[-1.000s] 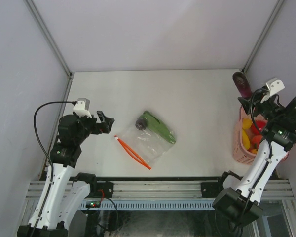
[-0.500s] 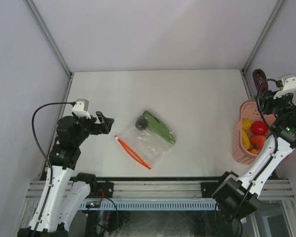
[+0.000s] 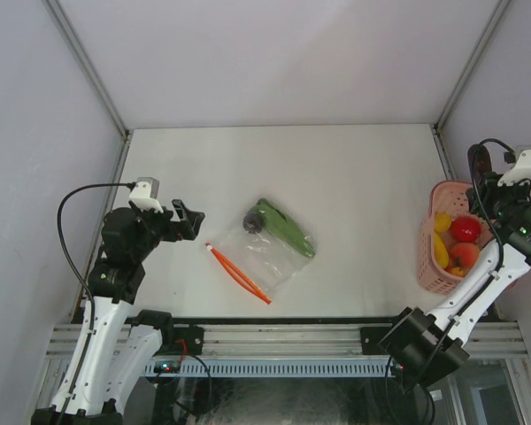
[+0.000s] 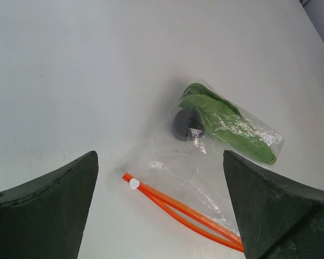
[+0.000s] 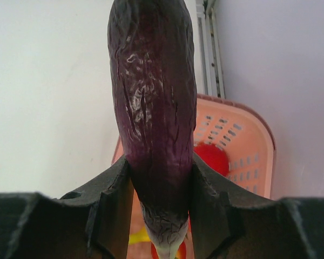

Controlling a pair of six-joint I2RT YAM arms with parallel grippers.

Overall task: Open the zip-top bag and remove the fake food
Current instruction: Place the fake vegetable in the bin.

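White tabletop (image 3: 336,177) bears a crinkly bag (image 3: 267,254); right hand (image 5: 161,197) clamps wrinkled purple eggplant (image 5: 151,97), left hand (image 4: 159,172) gapes.

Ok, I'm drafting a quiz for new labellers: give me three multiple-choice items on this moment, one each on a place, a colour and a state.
1. Where on the table is the pink basket? A left edge; B right edge; C middle.
2. The zip-top bag's zip strip is: A red-orange; B blue; C green.
3. The right gripper is: A open, empty; B shut on the bag; C shut on the purple eggplant.
Answers: B, it stands far right in the top view; A, the strip shows red-orange; C, it clamps the eggplant.
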